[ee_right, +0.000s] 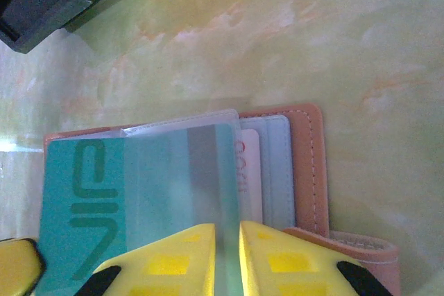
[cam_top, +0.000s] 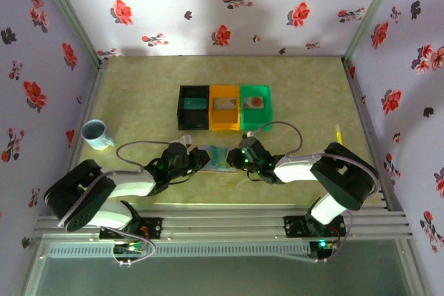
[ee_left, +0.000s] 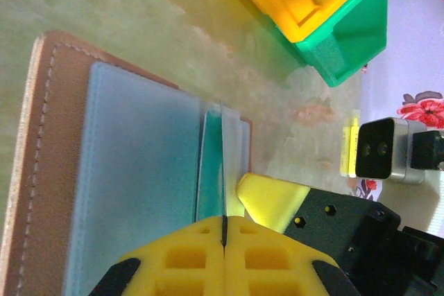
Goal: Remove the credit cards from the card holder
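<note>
The card holder (cam_top: 216,159) lies open on the table between my two grippers, brownish-pink outside (ee_left: 48,157) and blue-grey inside. A teal-green credit card (ee_right: 83,199) sticks partway out of its clear sleeve (ee_right: 180,171), toward the left arm. My left gripper (ee_left: 223,218) is shut on the edge of this teal card (ee_left: 209,171). My right gripper (ee_right: 225,230) is slightly open at the clear sleeve on the opposite side. A pale card (ee_right: 250,171) with red lettering sits in a pocket behind the sleeve. The two grippers (cam_top: 198,159) (cam_top: 237,159) face each other.
Black (cam_top: 193,107), orange (cam_top: 224,107) and green (cam_top: 256,105) bins stand in a row just behind the holder, each with something in it. A pale blue cup (cam_top: 96,134) stands at the left. A yellow pen-like thing (cam_top: 338,133) lies at the right edge.
</note>
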You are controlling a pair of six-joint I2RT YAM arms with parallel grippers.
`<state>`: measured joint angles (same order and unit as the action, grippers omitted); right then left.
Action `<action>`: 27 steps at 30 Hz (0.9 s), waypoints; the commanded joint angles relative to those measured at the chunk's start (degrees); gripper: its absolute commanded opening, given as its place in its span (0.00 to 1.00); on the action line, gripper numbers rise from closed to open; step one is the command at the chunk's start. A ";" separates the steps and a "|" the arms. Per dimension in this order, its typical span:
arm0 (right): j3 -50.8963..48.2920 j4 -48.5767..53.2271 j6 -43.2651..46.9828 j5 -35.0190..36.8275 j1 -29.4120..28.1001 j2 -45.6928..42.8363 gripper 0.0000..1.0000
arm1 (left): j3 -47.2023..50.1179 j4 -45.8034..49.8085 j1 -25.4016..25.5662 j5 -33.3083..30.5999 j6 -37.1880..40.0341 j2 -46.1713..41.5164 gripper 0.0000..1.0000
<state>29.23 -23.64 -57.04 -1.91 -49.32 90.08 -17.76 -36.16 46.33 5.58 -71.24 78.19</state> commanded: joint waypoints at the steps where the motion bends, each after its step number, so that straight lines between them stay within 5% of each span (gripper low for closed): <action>1: -1.34 5.93 1.22 -1.69 0.15 0.72 0.19 | 0.26 3.95 -0.75 0.30 3.82 -3.43 0.00; 12: -0.10 7.00 3.27 -3.42 0.53 -0.05 0.22 | 0.28 13.18 -2.25 0.89 8.14 -11.49 0.00; 27: 3.07 14.81 17.66 -11.35 2.23 -12.39 0.47 | -4.78 31.43 -4.83 11.99 19.50 -19.16 0.00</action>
<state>30.74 -11.35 -44.51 -9.98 -47.55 80.01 -19.27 -11.64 42.09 14.35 -57.01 61.56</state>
